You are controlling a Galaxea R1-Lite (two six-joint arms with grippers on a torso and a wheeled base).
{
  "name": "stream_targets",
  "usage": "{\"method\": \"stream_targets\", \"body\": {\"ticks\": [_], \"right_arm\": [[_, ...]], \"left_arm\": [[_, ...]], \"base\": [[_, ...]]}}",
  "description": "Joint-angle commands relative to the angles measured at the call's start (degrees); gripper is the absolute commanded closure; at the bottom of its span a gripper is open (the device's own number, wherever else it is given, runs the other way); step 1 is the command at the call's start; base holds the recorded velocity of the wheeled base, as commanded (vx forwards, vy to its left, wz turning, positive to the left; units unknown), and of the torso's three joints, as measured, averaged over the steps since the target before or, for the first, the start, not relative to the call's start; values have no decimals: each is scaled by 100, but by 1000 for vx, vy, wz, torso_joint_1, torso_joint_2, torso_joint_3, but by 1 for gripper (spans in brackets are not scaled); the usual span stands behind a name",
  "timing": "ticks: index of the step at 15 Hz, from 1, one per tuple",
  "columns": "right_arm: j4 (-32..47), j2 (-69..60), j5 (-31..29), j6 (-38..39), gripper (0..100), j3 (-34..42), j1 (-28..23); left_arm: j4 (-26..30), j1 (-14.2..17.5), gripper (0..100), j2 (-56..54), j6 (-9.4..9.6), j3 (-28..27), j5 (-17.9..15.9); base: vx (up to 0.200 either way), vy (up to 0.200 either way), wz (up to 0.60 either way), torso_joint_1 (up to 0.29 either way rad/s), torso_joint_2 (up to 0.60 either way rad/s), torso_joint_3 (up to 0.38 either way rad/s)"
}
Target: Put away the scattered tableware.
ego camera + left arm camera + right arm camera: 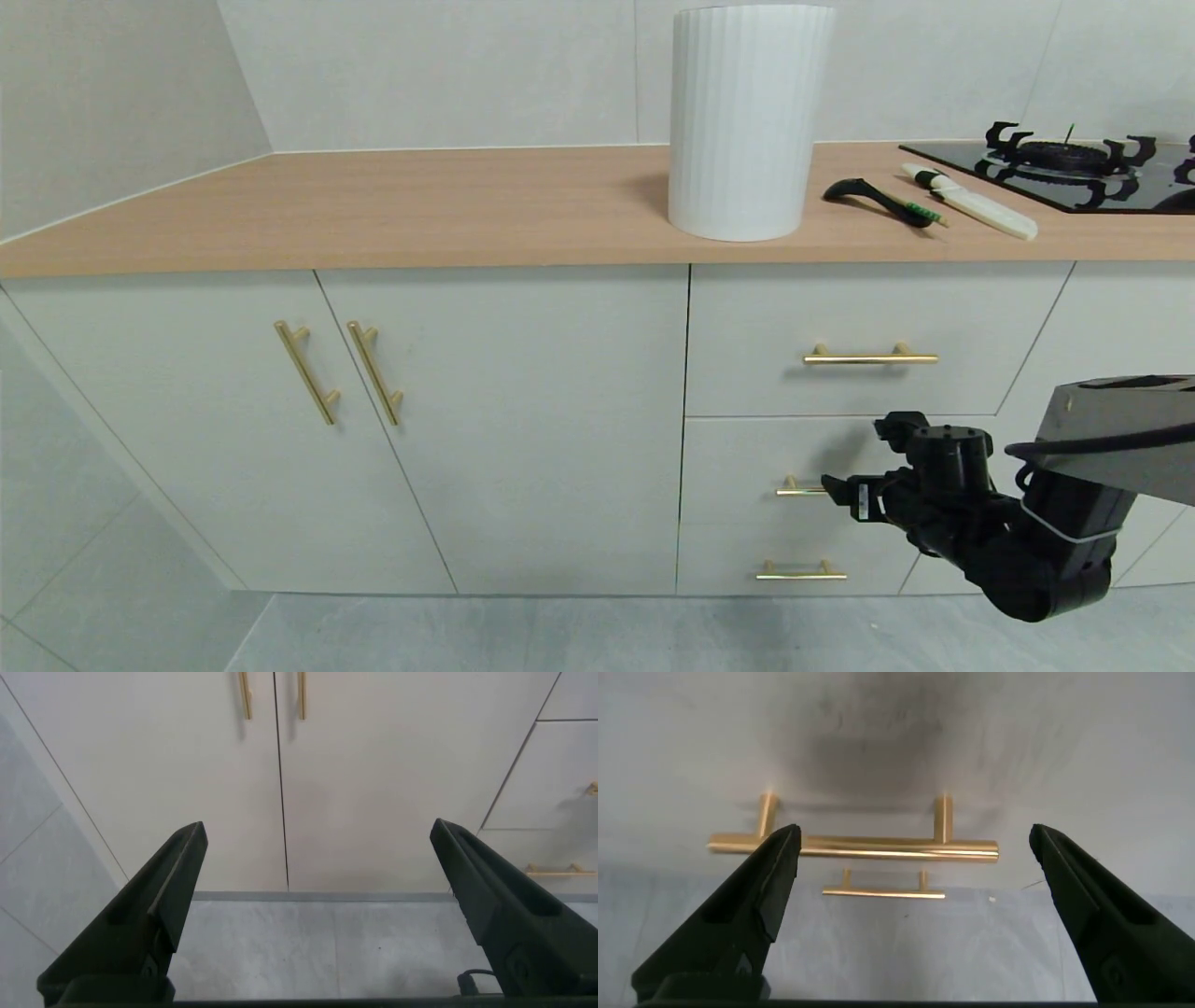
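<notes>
J: Nearest lens: right pincer (pixel 915 905), fingers spread wide, nothing gripped. Squared up on middle drawer handle (pixel 854 846), bar ahead of the fingertips and not yet between them, going by the wrist view. Bottom drawer handle (pixel 883 893) lower down on the same front.

M: Why there?

J: Reads as drawer-open prep. Storage first, cutlery second, presumably. Wide spread for margin to straddle the bar before closing.

M: Tableware?

J: Up on worktop (pixel 373 205), untouched. Black spoon (pixel 878 199) and white utensil (pixel 971 202), flat, just beside each other, between white ribbed canister (pixel 750 121) and hob (pixel 1064 168). Well above the right pincer.

M: Left side?

J: Left pincer (pixel 318 905) also spread, empty, low, facing cupboard doors (pixel 280 775) and floor (pixel 308 952). Probably parked clear of the drawer's path, with no job until the drawer is open.

M: Progress?

J: Early. Nothing stowed, all drawers shut.

M: Risks?

J: Thin smooth bar, so possible slip on the pull if gripped off-centre. Worth closing midway between the two posts. Also worth keeping the pull straight out to avoid racking the drawer.
</notes>
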Motion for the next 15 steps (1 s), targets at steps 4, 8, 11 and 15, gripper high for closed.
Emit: {"method": "stream_targets", "body": {"ticks": [4,8,11,15], "right_arm": [[-496,672,-269,17,0,-354,2],[-531,830,-313,17,0,-442,-7],[-469,839,-313,-35,0,-275,2],[-469,813,-313,-44,0,-266,2]], "left_arm": [[0,2,0,9,0,0,1],[0,2,0,9,0,0,1],[0,2,0,9,0,0,1],[0,2,0,9,0,0,1]], "base": [[0,0,0,0,0,0],[0,0,0,0,0,0],[0,0,0,0,0,0],[0,0,0,0,0,0]]}}
